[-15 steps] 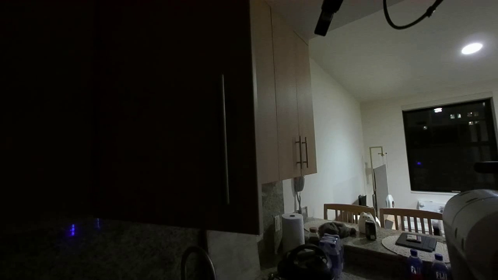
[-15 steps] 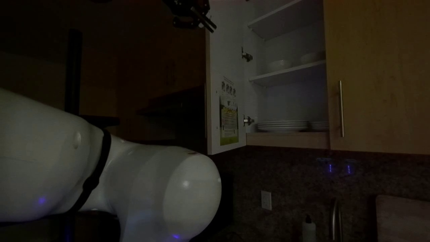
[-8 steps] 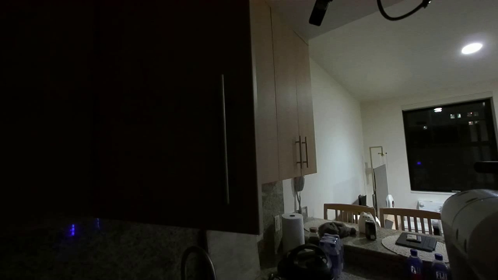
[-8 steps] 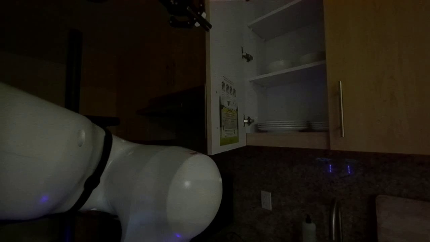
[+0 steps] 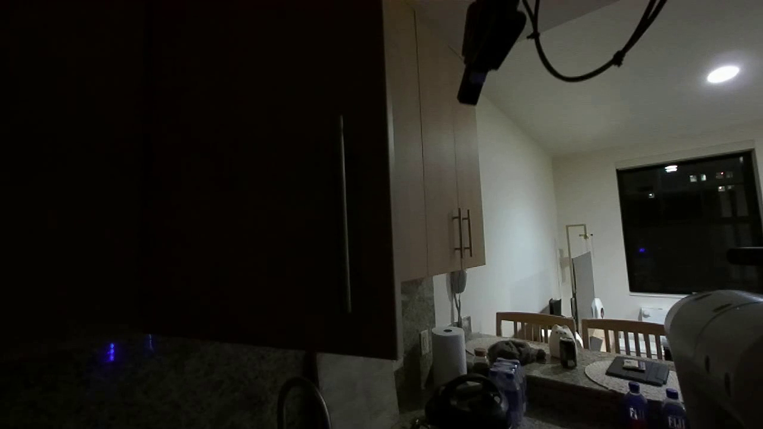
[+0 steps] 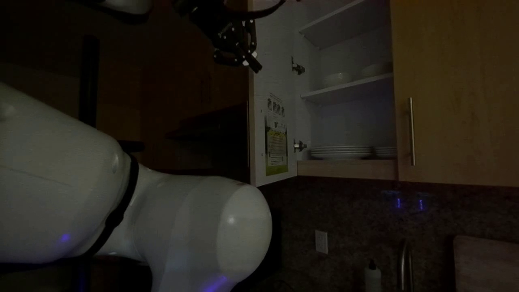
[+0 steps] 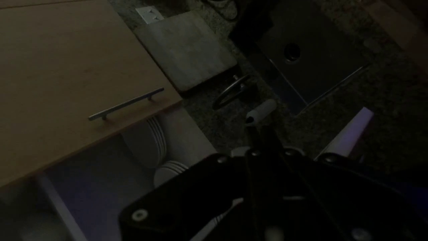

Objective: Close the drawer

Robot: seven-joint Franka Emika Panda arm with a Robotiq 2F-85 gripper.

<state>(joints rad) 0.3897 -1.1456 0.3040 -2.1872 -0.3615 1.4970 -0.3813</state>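
The drawer is a tall wall-cabinet door (image 5: 268,208), near black in an exterior view, with a slim vertical bar handle (image 5: 344,214). It stands swung open; its white inner face with a printed sheet shows in an exterior view (image 6: 273,81). In the wrist view a pale, purple-lit slab (image 7: 351,134) at the right is perhaps this door. My black gripper (image 6: 253,64) overlaps the door's upper free edge in that exterior view; I cannot tell whether they touch. It hangs right of the door edge in an exterior view (image 5: 470,92). In the wrist view the gripper (image 7: 262,130) is shut, fingers together, with nothing between them.
A shut beige cabinet door (image 6: 454,89) adjoins the open cabinet, with plates (image 6: 340,152) and bowls (image 6: 337,78) on its shelves. Below are a faucet (image 7: 230,92), a bottle (image 7: 262,110), a board (image 7: 187,50) and a sink (image 7: 314,67). The white arm (image 6: 194,219) fills the lower left.
My gripper first rose slightly, then came down beside the door's free edge. The arm's lower links shifted a little. The door has not moved.
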